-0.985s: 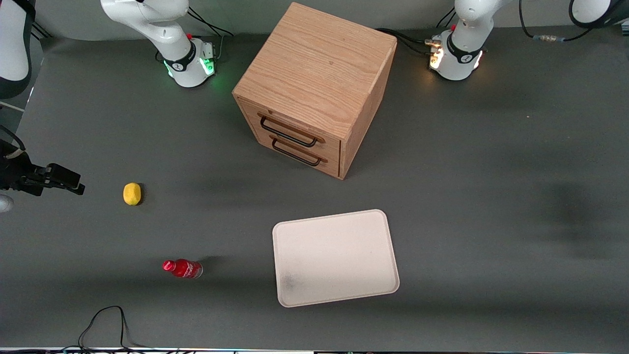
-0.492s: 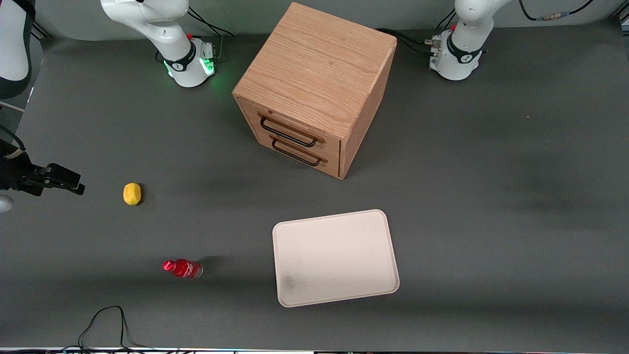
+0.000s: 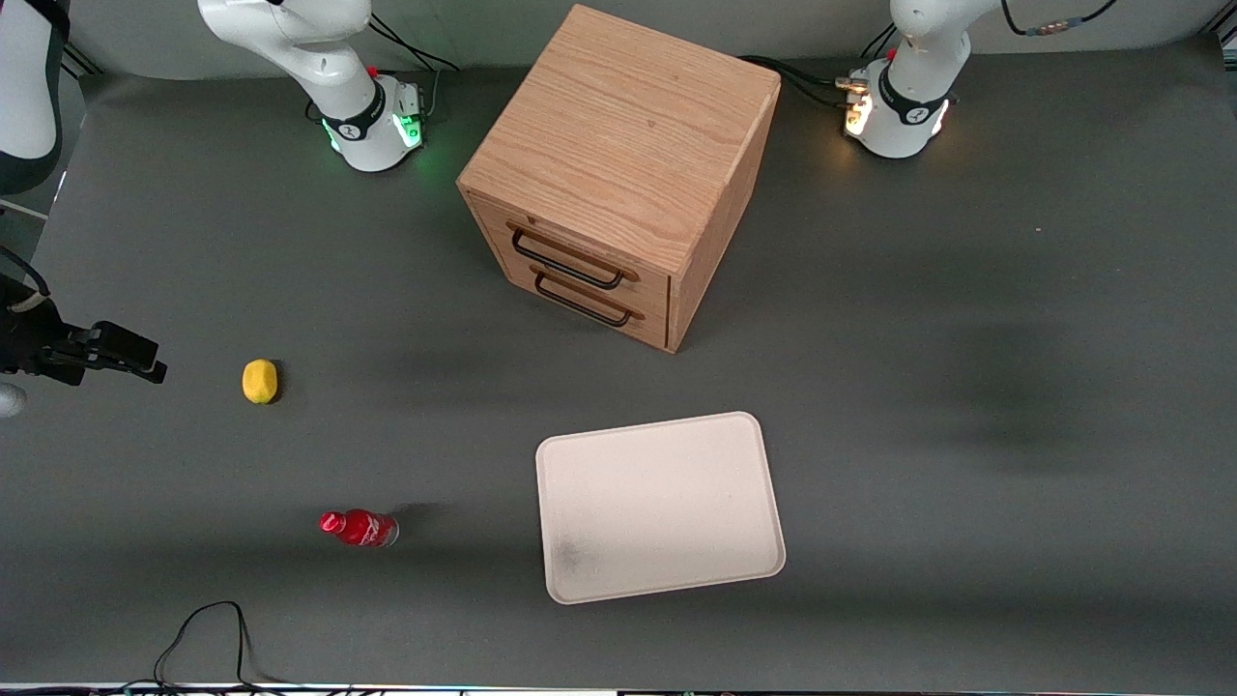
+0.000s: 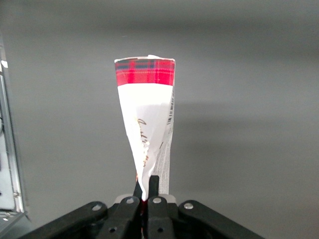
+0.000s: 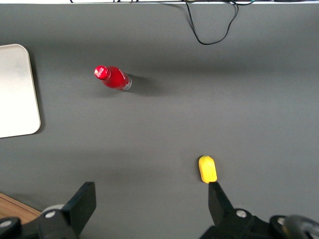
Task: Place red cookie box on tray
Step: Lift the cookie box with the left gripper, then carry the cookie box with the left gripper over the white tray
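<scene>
Red cookie box (image 4: 147,109): held aloft by one end in the working arm's gripper (image 4: 144,191), hanging clear above bare grey tabletop (image 4: 249,124). It shows only in the left wrist view; the front view does not catch it.

Box axis: its long axis runs straight away from the fingers (image 4: 153,183), ending in the red plaid narrow end, with the pale printed broad face turned toward the wrist camera.

Fingers: drawn close together and clamped on the box's near end, the cardboard pinched thin between them.

Tabletop, front view: a wooden drawer cabinet (image 3: 618,174) stands between the two arm bases, its two handled drawers facing the camera.

Tray (image 3: 660,506): lies flat, nearer the front camera than the cabinet and in front of its drawers, nothing on it, a dark smudge by one corner.

Key relation: the gripper and box are out of the front view, judged to be toward the working arm's end, so the tray lies sideways toward the middle of the tabletop. The coming move likely calls for carrying the box across and laying it down flat within the rim.

Red bottle (image 3: 359,528): toward the parked arm's end, well apart from the tray.

Yellow object (image 3: 259,381): small, farther from the front camera than the bottle.
</scene>
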Controlling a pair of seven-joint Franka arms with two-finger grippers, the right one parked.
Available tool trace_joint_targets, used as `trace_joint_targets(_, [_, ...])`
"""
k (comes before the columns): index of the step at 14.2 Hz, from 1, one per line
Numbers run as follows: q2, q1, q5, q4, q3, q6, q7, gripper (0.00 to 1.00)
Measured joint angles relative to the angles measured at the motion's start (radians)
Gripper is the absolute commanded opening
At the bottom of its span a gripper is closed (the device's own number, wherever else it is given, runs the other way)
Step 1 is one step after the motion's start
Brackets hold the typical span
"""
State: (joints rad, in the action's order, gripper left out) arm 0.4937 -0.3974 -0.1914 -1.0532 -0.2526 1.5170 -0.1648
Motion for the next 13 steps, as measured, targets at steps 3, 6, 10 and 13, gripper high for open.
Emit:
trace_joint_targets(3, [-0.03, 0.139, 0.0, -0.054, -0.002, 0.001, 0.221, 0.0])
trace_joint_targets(6, [-0.035, 0.259, 0.012, -0.078, -0.003, 0.009, 0.437, 0.0])
trace_joint_targets(10, [-0.037, 0.404, 0.084, -0.08, -0.003, 0.037, 0.667, 0.0])
trace_joint_targets(13, [-0.041, 0.486, 0.118, -0.08, -0.005, 0.062, 0.729, 0.0])
